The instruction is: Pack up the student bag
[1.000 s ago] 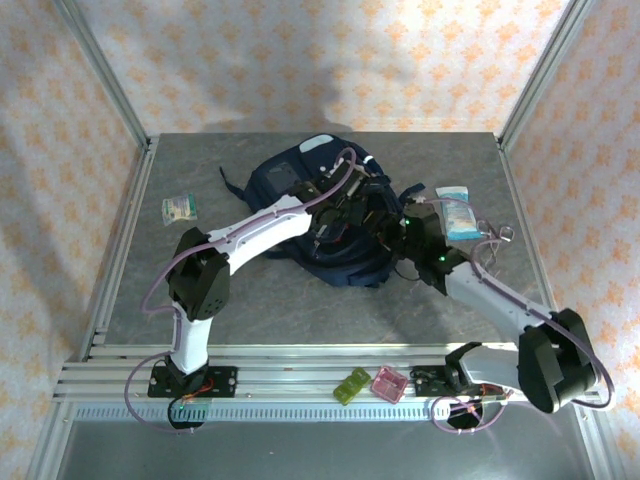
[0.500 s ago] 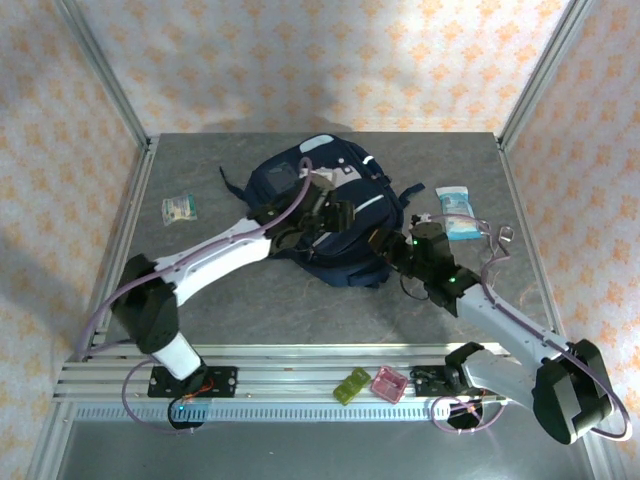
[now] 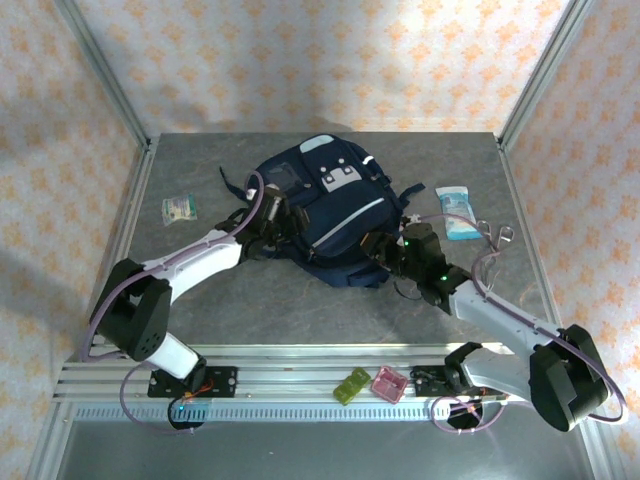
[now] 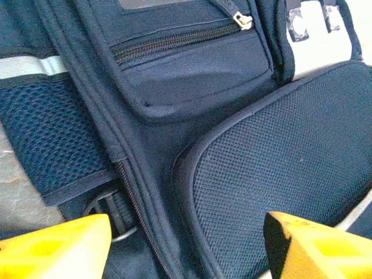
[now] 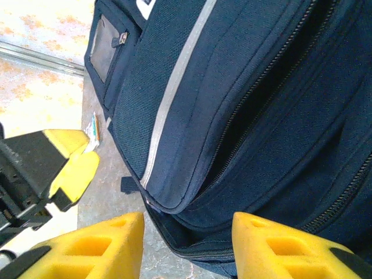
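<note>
The student bag (image 3: 325,205) is a navy backpack lying flat mid-table, white patches and a light diagonal stripe facing up. My left gripper (image 3: 276,216) sits at its left side. In the left wrist view it (image 4: 186,247) is open, its yellow fingers (image 4: 55,244) spread wide over the bag's (image 4: 192,104) seam and mesh panel, gripping nothing. My right gripper (image 3: 376,246) is at the bag's near right edge. It (image 5: 187,241) is open too, and the bag's (image 5: 232,87) lower corner lies between its fingers with a gap on the left. A zip slit (image 5: 261,99) gapes partly open.
A light-blue packet (image 3: 456,212) lies right of the bag and a small green packet (image 3: 180,207) lies to its left. Green (image 3: 352,385) and pink (image 3: 388,383) items rest on the front rail. Metal frame posts border the table.
My left gripper pulled back from over the bag's middle to its left side and opened. The bag's top has settled flat. My right gripper shifted slightly left along the near edge.
</note>
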`<state>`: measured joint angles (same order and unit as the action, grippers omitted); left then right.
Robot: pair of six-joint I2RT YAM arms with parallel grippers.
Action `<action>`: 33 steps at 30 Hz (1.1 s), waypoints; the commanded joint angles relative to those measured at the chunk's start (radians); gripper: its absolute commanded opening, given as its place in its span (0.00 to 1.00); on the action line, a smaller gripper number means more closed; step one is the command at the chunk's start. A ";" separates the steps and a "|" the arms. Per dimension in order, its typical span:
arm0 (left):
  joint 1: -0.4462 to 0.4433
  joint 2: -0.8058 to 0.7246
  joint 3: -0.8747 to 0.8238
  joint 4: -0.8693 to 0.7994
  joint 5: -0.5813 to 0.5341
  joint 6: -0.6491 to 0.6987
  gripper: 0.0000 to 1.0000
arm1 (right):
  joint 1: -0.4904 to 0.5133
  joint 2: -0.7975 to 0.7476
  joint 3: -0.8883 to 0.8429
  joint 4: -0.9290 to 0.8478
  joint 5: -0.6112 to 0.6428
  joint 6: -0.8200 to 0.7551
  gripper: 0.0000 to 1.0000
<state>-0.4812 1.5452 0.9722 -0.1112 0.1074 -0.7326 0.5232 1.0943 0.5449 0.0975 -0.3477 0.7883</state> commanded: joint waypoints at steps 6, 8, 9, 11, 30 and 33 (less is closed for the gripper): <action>0.004 0.074 0.077 0.072 0.064 0.024 0.70 | 0.004 -0.004 -0.029 0.039 0.007 0.008 0.43; 0.004 0.102 0.099 0.060 0.072 0.032 0.70 | 0.004 -0.002 -0.027 0.042 0.008 0.009 0.43; 0.004 0.116 0.111 0.053 0.071 0.034 0.70 | 0.004 -0.002 -0.028 0.042 0.009 0.008 0.43; 0.004 0.140 0.124 0.051 0.067 0.042 0.70 | 0.004 -0.002 -0.026 0.042 0.007 0.008 0.42; 0.004 0.221 0.169 0.068 0.154 0.036 0.00 | 0.004 0.191 0.078 0.020 0.064 -0.024 0.43; 0.004 0.186 0.162 0.072 0.180 0.017 0.00 | 0.004 0.238 0.112 0.034 0.074 -0.028 0.43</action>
<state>-0.4709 1.7817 1.1179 -0.0586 0.2478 -0.7078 0.5232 1.3067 0.6094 0.1062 -0.3134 0.7826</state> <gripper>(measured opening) 0.048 0.426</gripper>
